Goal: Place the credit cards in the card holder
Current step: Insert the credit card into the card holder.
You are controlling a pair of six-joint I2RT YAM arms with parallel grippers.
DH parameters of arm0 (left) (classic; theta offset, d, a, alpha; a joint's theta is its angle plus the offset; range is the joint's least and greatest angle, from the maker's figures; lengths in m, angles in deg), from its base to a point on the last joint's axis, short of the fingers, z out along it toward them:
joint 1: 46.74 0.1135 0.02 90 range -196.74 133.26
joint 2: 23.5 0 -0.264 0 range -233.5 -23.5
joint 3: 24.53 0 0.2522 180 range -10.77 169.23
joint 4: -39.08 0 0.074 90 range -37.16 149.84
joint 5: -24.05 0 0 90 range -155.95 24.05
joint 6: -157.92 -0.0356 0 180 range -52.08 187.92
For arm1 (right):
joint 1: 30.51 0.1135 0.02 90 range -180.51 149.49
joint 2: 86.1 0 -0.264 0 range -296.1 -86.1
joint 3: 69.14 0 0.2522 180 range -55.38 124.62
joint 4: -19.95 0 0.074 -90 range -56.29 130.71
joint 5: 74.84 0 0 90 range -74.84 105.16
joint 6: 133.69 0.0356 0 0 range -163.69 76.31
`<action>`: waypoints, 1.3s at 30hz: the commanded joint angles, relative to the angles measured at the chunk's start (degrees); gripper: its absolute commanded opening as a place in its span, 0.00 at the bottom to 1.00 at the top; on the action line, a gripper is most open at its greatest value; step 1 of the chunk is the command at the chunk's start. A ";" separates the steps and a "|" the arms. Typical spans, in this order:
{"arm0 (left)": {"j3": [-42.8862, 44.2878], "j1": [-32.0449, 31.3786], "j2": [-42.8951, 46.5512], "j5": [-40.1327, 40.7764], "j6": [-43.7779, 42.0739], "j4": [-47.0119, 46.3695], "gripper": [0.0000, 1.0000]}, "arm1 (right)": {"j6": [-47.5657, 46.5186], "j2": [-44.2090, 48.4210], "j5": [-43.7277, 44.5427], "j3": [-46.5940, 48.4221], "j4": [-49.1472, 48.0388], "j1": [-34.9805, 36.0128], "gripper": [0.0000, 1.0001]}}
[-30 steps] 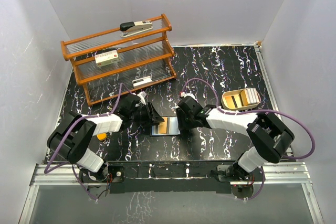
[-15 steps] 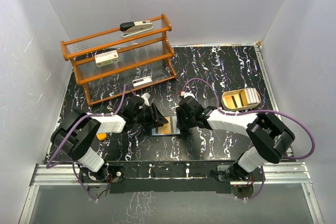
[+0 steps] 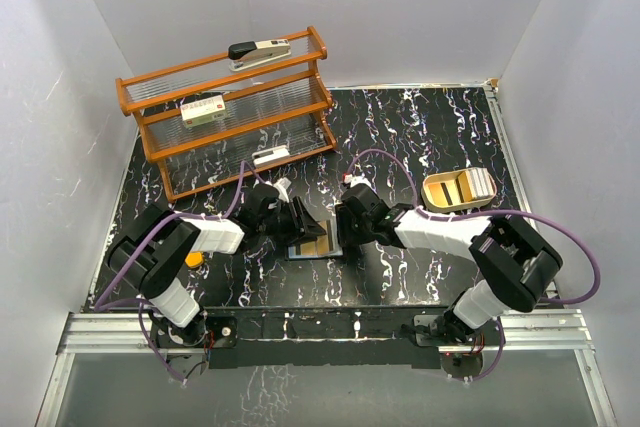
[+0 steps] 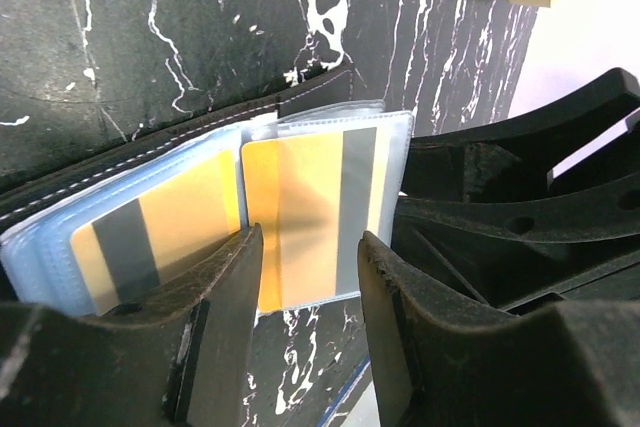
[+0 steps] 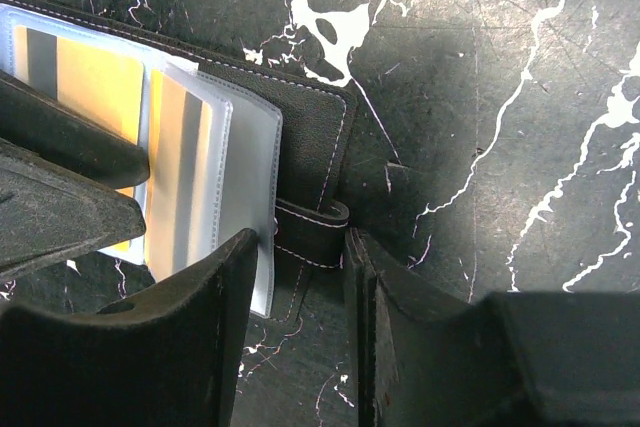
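Two credit cards (image 4: pixel 300 207) lie sleeved in the open card holder (image 5: pixel 310 142), near-middle of the table (image 3: pixel 420 137). Left gripper (image 4: pixel 310 247) gapes half-wide over them, right gripper (image 5: pixel 300 242) narrowly straddles the strap (image 5: pixel 310 219), gripping nothing; a crooked tug might spill a card.

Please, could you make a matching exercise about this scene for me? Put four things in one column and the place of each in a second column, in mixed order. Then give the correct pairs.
Things
1. stapler
2. tan tray
3. orange cards
4. small orange block

Places
A. in the clear sleeves of the open card holder
B. on the table, beside the left arm
C. on the top shelf of the wooden rack
D. on the right side of the table

Pairs: 1-C, 2-D, 3-A, 4-B
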State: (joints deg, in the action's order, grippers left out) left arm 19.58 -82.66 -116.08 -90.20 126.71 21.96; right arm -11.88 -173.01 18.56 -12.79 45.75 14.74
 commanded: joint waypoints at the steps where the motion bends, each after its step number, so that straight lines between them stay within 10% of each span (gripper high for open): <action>1: 0.15 -0.54 0.65 -0.63 0.35 -3.11 0.42 | -0.83 1.20 1.05 -1.11 1.62 0.27 0.39; 11: -0.22 -0.55 5.06 1.70 -0.48 -0.45 0.42 | -1.31 6.36 6.27 0.83 7.62 0.26 0.40; 24: 5.45 4.26 15.45 13.61 -8.82 30.71 0.51 | 3.58 7.34 2.45 5.30 5.41 0.95 0.57; 39: -2.55 12.34 20.64 1.56 -4.30 23.29 0.46 | 3.79 -6.37 11.11 16.44 10.88 5.46 0.73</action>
State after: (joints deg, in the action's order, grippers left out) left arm 19.14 -71.06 -95.97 -83.84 120.24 48.78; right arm -8.42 -177.07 25.37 -0.71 55.49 19.12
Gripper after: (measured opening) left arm 0.462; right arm 0.712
